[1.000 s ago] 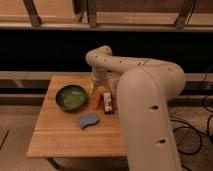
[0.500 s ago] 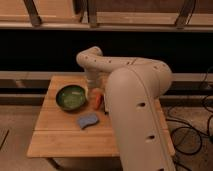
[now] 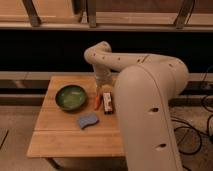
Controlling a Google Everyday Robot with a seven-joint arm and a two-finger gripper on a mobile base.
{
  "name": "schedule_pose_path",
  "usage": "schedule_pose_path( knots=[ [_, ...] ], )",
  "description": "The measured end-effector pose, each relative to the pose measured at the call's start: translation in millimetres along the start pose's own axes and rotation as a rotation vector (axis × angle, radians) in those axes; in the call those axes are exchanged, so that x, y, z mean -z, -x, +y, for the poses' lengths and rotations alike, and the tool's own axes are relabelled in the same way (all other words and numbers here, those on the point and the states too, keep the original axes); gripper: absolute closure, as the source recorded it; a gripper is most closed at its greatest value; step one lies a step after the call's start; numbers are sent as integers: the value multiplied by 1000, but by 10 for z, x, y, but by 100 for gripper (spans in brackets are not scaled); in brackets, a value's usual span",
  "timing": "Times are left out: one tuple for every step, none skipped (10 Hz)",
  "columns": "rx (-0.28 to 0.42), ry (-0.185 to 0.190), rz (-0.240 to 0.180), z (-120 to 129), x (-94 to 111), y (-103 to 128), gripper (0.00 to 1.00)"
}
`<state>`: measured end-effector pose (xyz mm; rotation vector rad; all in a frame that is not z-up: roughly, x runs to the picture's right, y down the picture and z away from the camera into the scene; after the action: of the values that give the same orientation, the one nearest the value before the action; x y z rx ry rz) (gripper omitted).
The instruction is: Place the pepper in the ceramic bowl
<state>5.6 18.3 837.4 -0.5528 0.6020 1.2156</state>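
Observation:
The pepper [image 3: 97,102] is a small orange-red tapered vegetable lying on the wooden table [image 3: 60,135], just right of the ceramic bowl. The ceramic bowl [image 3: 70,96] is round, glossy green and looks empty, at the table's back left. My gripper [image 3: 101,88] hangs down from the white arm right above the pepper's upper end, close to the bowl's right rim.
A red-and-white packet [image 3: 107,102] lies right beside the pepper on its right. A blue sponge [image 3: 88,120] lies in front of the bowl. The big white arm [image 3: 150,100] covers the table's right side. A dark shelf runs behind the table.
The arm has moved slightly back to the right and its bulk still fills about as much of the right side. The gripper has stayed over the pepper. Bowl, sponge and packet have not moved.

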Motion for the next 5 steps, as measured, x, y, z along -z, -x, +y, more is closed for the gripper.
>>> schedule_pose_path(
  knots=[
    [2, 0, -3, 6, 4, 7, 35],
    [17, 1, -13, 31, 1, 39, 35],
    [55, 13, -25, 172, -28, 99, 35],
    [89, 21, -26, 297, -71, 131, 35],
    [111, 33, -14, 384, -140, 128, 35]
  ],
)
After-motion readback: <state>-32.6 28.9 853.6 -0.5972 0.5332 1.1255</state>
